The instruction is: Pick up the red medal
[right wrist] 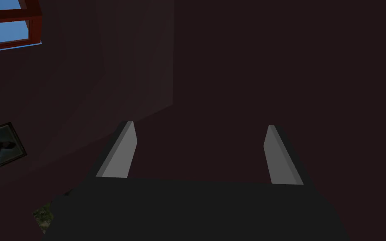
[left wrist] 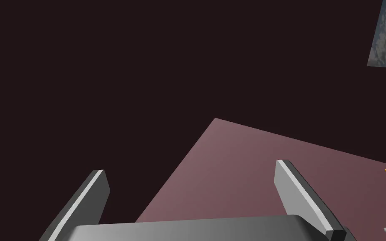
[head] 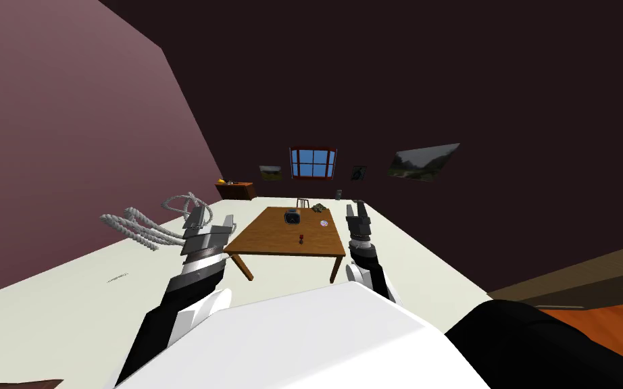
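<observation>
The left gripper [left wrist: 191, 167] and right gripper [right wrist: 199, 124] are held up ahead, both spread open and empty, so I judge this the approach step. The red medal [head: 301, 238] sits near the front middle of the wooden table [head: 283, 253], well apart from both grippers. The next move likely calls for driving closer and lowering one over it. A pale floor [head: 405, 243], dark walls [head: 438, 81] and a window [head: 313, 162] lie beyond.

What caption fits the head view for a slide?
Open left claw and right claw held short of a wooden table, red medal untouched on it.
</observation>
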Available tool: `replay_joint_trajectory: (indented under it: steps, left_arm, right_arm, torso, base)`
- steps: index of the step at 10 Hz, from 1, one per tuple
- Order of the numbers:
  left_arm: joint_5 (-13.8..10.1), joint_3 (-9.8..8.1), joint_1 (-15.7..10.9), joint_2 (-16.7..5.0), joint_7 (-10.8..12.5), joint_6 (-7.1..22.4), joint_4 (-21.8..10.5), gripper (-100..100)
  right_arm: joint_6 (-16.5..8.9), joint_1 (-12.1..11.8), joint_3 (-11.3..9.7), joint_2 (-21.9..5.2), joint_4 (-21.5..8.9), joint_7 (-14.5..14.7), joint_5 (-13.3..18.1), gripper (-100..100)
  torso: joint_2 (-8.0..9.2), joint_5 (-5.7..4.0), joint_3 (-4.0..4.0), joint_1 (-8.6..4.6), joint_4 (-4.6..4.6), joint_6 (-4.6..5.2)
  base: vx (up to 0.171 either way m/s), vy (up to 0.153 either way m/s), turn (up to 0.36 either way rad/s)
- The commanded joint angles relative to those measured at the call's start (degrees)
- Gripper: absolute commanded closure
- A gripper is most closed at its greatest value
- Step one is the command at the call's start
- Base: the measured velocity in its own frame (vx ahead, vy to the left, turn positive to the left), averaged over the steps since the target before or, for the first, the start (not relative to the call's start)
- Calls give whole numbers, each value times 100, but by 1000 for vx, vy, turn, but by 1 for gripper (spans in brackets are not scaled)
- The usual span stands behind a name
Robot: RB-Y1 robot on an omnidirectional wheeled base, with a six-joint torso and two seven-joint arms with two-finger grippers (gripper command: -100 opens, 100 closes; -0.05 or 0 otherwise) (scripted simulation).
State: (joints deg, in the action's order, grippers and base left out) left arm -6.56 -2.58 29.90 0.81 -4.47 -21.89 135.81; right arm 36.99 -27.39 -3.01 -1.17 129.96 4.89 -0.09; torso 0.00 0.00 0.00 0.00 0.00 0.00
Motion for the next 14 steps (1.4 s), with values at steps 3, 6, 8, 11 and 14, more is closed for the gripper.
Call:
replay_joint_trajectory:
  steps: [3,6,8,11,14]
  left_arm:
    - [66,24,-204,-431,-85,64,-304,-100]
    - [136,52,-412,-693,-172,131,-612,-100]
    - [227,93,-671,-941,-283,217,-999,-100]
    - [335,147,-968,-1175,-410,321,-1455,-100]
    - [456,215,-1292,-1393,-546,443,-1973,-100]
  right_arm:
    - [0,0,0,0,0,0,0,0]
    - [0,0,0,0,0,0,0,0]
    - [0,0,0,0,0,0,0,0]
    - [0,0,0,0,0,0,0,0]
    - [0,0,0,0,0,0,0,0]
  torso:
    - [-3,0,-2,0,-1,1]
    - [-8,0,-5,-2,-2,1]
    - [-7,0,-4,-2,-2,1]
    - [-11,-2,-7,-9,-3,2]
    - [-10,-2,-6,-8,-2,1]
  base:
    - [7,-4,-47]
    - [14,-9,-62]
    - [12,-10,-84]
    - [19,-20,-113]
    - [17,-17,-102]
